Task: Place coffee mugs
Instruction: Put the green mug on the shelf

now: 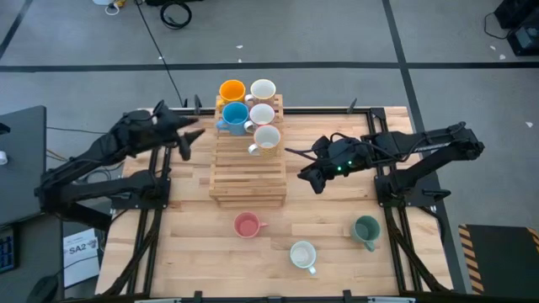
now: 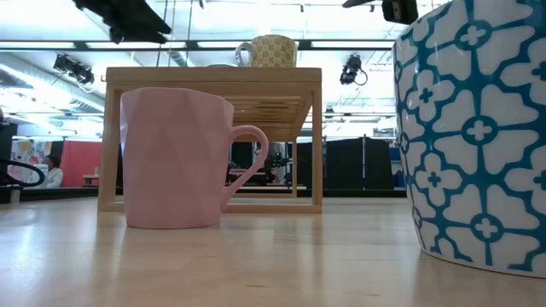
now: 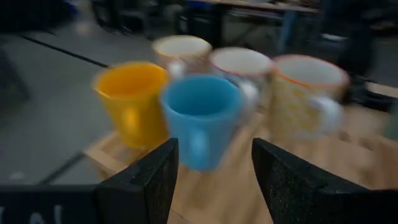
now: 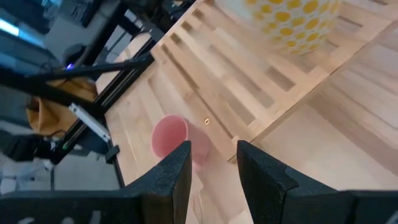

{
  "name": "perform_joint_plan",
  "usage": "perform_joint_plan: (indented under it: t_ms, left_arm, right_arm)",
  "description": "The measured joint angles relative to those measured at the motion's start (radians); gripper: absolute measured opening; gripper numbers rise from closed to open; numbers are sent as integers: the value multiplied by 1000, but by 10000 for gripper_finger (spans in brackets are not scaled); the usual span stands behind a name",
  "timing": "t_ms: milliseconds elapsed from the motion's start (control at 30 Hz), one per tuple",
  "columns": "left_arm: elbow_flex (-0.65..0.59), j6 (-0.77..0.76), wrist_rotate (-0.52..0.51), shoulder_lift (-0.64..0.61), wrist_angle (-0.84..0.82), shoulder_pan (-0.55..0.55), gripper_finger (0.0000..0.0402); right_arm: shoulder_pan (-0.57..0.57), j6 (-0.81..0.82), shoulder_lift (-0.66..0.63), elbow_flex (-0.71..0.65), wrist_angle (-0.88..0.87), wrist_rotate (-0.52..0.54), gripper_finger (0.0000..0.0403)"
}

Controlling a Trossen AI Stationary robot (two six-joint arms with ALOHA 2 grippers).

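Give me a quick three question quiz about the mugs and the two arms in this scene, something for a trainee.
1. True or false: the round pink mug stands on the slatted wooden rack.
2. How many mugs stand on the rack?
3. Which sits nearest the left hand: A) sky-blue mug, B) dark green mug, C) pink mug?

Key:
1. False; it stands on the wooden table.
2. Five.
3. A; the left hand hovers beside the rack.

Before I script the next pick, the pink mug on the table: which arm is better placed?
Probably right. The right gripper hangs open beside the wooden rack, nearest the pink mug, which its wrist camera faces. The left gripper faces the racked mugs.
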Motion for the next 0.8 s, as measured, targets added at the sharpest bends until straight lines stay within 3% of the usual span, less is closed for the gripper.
perform_joint_plan:
  t_ms: [300, 500, 633, 800]
  left_arm:
    - [0, -107, 138, -38, -117, -129, 210]
    - [0, -108, 139, -23, -118, -192, 210]
    - [0, -108, 139, -17, -117, -216, 210]
    - [0, -108, 139, -16, -118, -230, 210]
  right_arm:
    - [124, -95, 0, 0, -38, -35, 134]
    - [226, -222, 0, 0, -284, -116, 134]
    - [294, -227, 0, 0, -451, -115, 134]
    - [377, -196, 0, -39, -532, -51, 134]
